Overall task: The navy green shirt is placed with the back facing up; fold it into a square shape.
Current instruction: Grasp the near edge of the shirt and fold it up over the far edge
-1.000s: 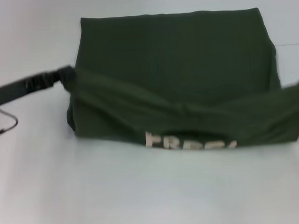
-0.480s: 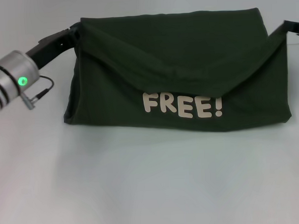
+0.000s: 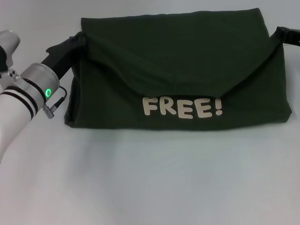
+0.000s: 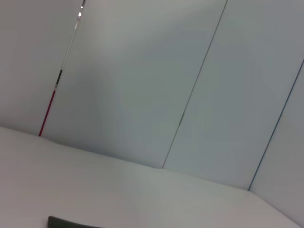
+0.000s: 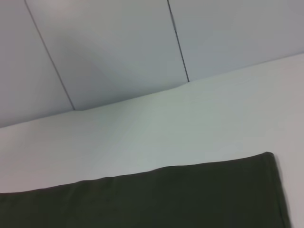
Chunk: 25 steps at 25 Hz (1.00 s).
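Here the navy green shirt (image 3: 187, 61) lies on the pale surface (image 3: 153, 182) in front of the robot, partly folded over on itself. Its near portion is turned up so that the white "FREE!" lettering (image 3: 182, 107) faces the head camera, and the raised flap sags in a shallow V between its two upper corners. The far edge of the shirt runs straight across the top of the head view.

The left gripper (image 3: 73, 42) is at the shirt's upper left corner, its dark fingers closed on a pinch of the fabric there, which bunches around them. Behind it the arm's silver wrist collar shows a green light (image 3: 48, 92), and a thin cable loops just beside it.

The right gripper (image 3: 281, 34) is at the upper right corner, at the edge of the head view, its dark fingers closed on the fabric, which pulls up to a point where they hold it.

The left wrist view shows mostly the pale wall panels (image 4: 142, 80) beyond the surface, with only a dark sliver of cloth at the frame's edge. The right wrist view shows a broad stretch of the shirt's dark cloth lying flat on the surface, with the wall panels behind.
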Motion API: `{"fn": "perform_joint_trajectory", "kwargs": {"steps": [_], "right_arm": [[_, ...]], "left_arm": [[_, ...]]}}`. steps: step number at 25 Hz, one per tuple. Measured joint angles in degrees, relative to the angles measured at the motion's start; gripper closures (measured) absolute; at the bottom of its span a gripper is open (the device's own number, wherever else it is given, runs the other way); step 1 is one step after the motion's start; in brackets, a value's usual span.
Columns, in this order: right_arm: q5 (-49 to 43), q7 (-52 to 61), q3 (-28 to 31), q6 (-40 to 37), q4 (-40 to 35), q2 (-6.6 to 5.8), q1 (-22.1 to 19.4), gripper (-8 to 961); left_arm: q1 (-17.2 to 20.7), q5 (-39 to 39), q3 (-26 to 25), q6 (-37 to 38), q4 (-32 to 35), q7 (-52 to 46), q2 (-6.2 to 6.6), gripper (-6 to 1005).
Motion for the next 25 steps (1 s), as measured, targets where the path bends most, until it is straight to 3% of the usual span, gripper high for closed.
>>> {"fn": "perform_joint_trajectory", "kwargs": {"steps": [15,19,25], "right_arm": [[0.78,-3.02,-0.96,3.04,0.6,1.39,-0.18,904],[0.9,-3.45,-1.48,3.05,-0.08,1.52,-0.48,866],[0.94,-3.19,-1.49,2.1,-2.04,1.45,-0.95,580]], "left_arm": [[-0.1,-0.31,1.07,-1.49,-0.99,0.93,0.04,929],[-0.12,-0.56,1.09,-2.15,-0.99,0.7,0.11,806],[1.44,-0.62,0.78,-1.95,1.59,-3.83,0.24,533]]}}
